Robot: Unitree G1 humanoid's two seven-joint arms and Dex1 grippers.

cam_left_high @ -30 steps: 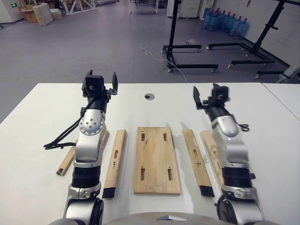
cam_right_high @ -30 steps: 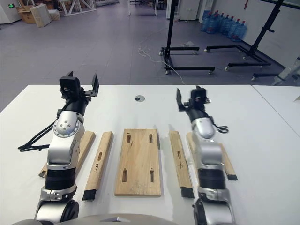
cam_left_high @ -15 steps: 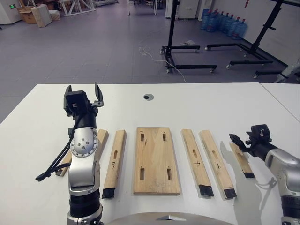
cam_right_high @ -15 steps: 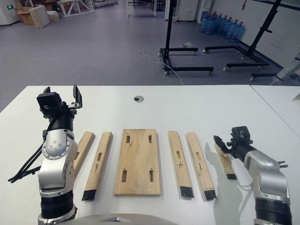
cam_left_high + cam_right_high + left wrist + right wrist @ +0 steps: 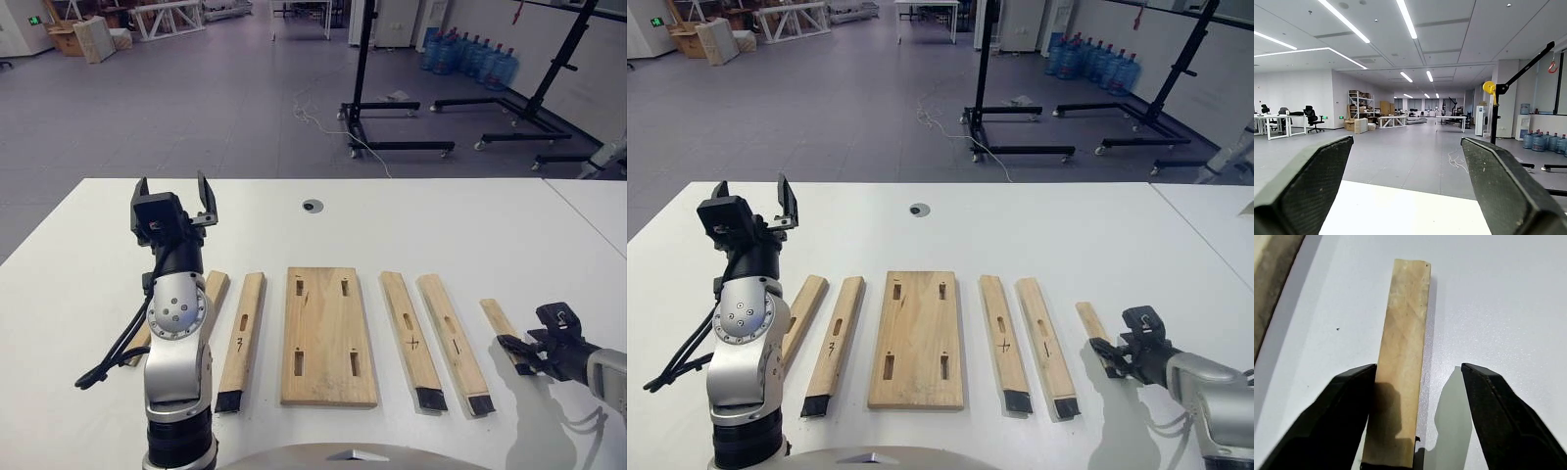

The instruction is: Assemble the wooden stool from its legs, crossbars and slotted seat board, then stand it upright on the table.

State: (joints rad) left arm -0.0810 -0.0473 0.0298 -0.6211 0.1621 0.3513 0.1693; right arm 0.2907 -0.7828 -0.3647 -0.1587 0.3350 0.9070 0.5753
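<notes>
The slotted seat board [image 5: 328, 333] lies flat mid-table. Left of it lie two legs [image 5: 242, 338] [image 5: 213, 287], the outer one partly behind my left arm. Right of it are two more legs [image 5: 411, 338] [image 5: 453, 341], then a short crossbar [image 5: 500, 319]. My right gripper [image 5: 529, 348] is low at the crossbar's near end. In the right wrist view that gripper [image 5: 1418, 368] is open and the crossbar [image 5: 1403, 382] lies between its fingers, close to one finger [image 5: 1347, 421]. My left gripper [image 5: 174, 201] is raised above the table's left side, open and empty [image 5: 1405, 142].
A round cable hole [image 5: 313, 206] sits in the white table [image 5: 441, 225] behind the board. A black cable [image 5: 113, 357] loops beside my left arm. A second table [image 5: 598, 196] adjoins at the right. Black wheeled stands are on the floor beyond.
My right arm has swung from above the right-hand legs out to the right and down onto the crossbar's near end. My left arm shifted a little to the left, gripper still raised.
</notes>
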